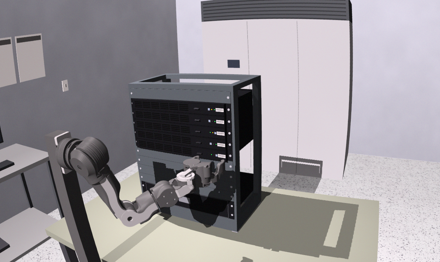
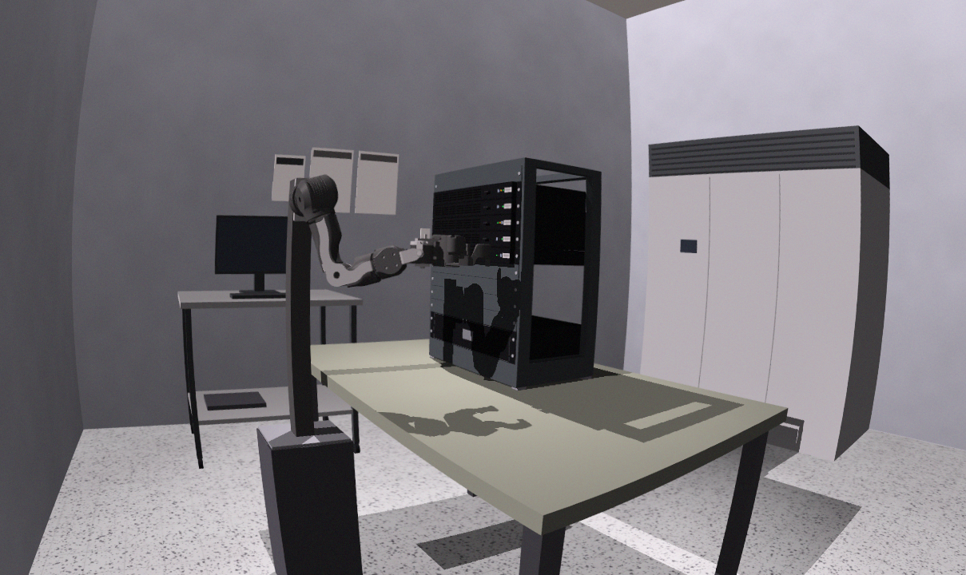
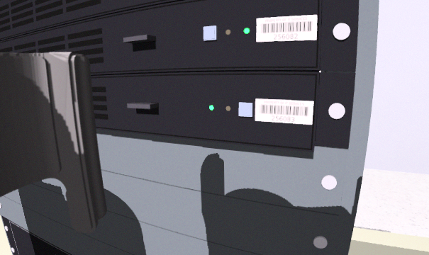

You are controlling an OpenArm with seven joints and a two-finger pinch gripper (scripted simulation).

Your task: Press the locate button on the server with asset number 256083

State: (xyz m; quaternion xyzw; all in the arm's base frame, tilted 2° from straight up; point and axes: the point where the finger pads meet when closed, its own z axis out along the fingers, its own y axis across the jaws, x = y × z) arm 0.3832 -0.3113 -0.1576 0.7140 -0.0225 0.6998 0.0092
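The dark rack [image 1: 195, 146] stands upright on the table and holds several black servers. The lowest server [image 3: 200, 110] carries the label 256083 [image 3: 284, 111]. Its square locate button [image 3: 245, 109] sits just left of the label and looks pale bluish-white, the same shade as the button [image 3: 209, 32] on server 256082 above. My gripper [image 1: 208, 162] is open and empty, a short way in front of the rack face, level with the lowest servers, above the grey blank panel. One finger [image 3: 76, 142] fills the left of the wrist view; both fingers cast shadows on the panel.
A tall pale cabinet [image 1: 276, 87] stands behind the rack. A desk with a monitor [image 2: 250, 246] is at the left. My arm's post [image 2: 300, 315] stands at the table's near left corner. The rack's right side [image 1: 247, 146] is open.
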